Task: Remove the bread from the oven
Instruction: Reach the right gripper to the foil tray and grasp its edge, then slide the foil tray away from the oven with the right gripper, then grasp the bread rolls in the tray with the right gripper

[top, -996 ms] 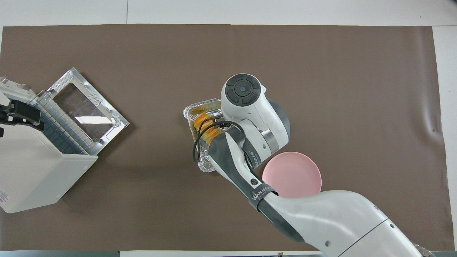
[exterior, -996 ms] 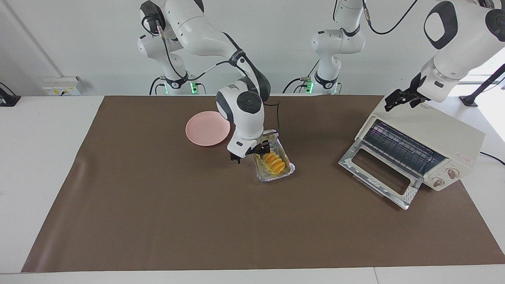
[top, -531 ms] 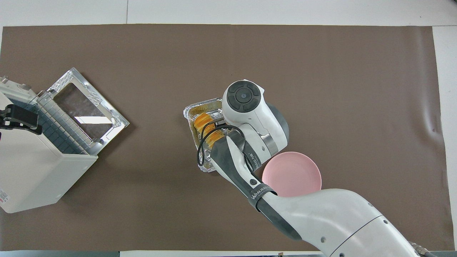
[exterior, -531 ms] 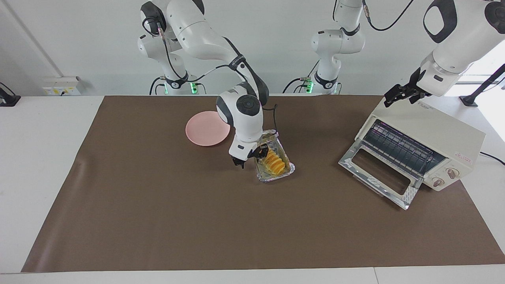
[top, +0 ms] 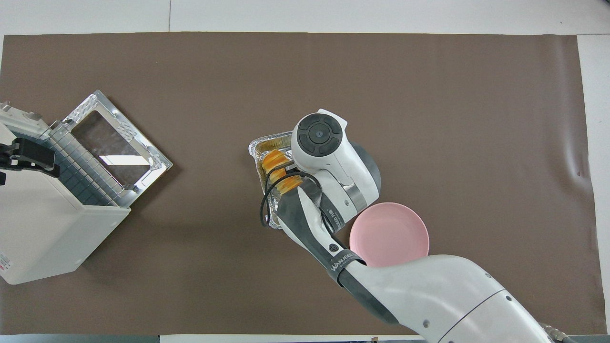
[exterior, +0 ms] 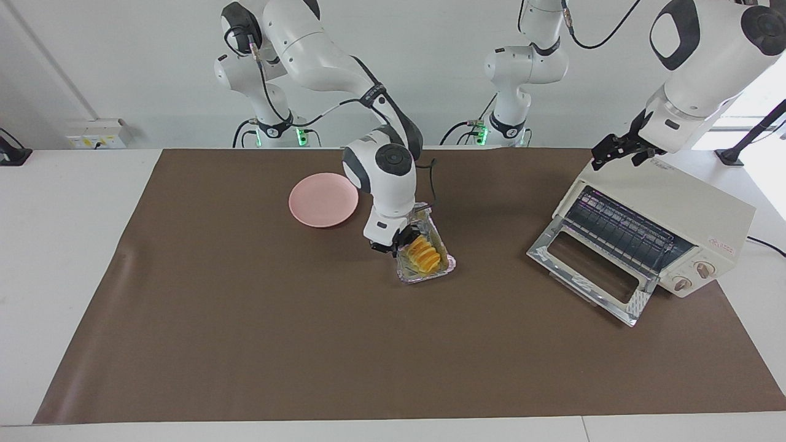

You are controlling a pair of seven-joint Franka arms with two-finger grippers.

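Note:
The bread (exterior: 425, 255), a golden ridged loaf, lies in a silver foil tray (exterior: 424, 277) on the brown mat, out of the oven. It also shows in the overhead view (top: 275, 162). My right gripper (exterior: 393, 244) is low at the tray's side toward the right arm's end, close against the bread. In the overhead view the arm hides it. The cream oven (exterior: 669, 196) stands at the left arm's end with its glass door (exterior: 583, 270) dropped open and its rack bare. My left gripper (exterior: 617, 152) hangs open over the oven's top edge, holding nothing.
A pink plate (exterior: 323, 199) lies on the mat beside the tray, nearer to the robots and toward the right arm's end. The brown mat (exterior: 245, 344) covers most of the table. The oven's open door juts out over the mat.
My right gripper has come down and closed in on the tray, and the tray has shifted and turned slightly. My left gripper has drifted a little sideways over the oven top.

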